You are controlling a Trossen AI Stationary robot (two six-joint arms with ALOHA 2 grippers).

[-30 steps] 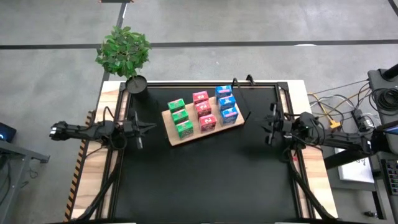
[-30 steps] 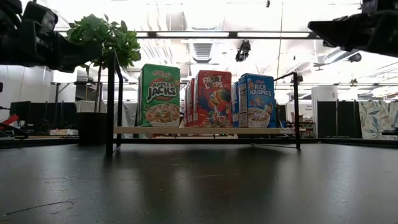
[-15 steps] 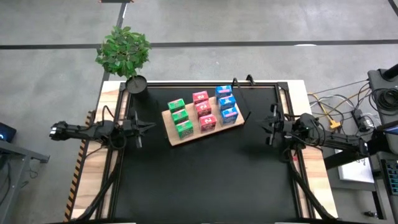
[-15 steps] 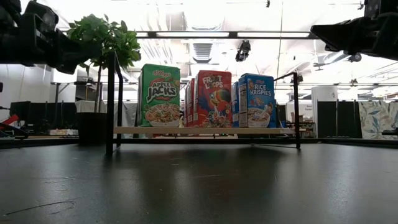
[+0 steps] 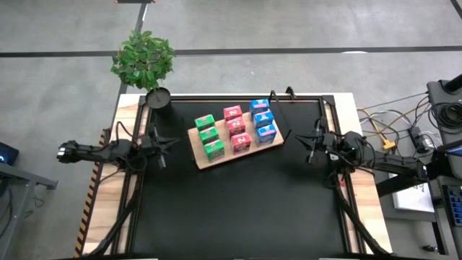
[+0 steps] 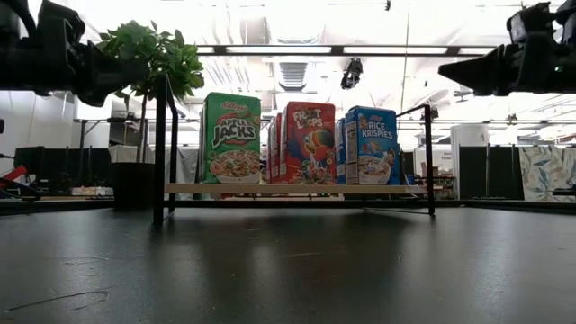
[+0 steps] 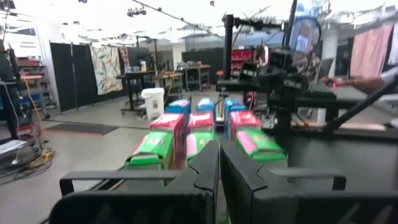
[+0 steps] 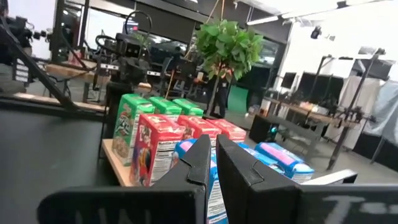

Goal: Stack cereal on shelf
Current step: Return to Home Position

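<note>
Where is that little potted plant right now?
In the high view, the potted plant stands at the far left corner of the table, just beyond the green cereal boxes at the left end of the wooden shelf.

Nine cereal boxes [image 5: 235, 127] stand upright in green, pink-red, blue rows on the wooden shelf [image 5: 195, 144]

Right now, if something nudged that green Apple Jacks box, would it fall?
Probably: the small green printed box stands upright, tall and narrow, so it likely tips. It looks light and might slide on the flat light-wood board.
</note>
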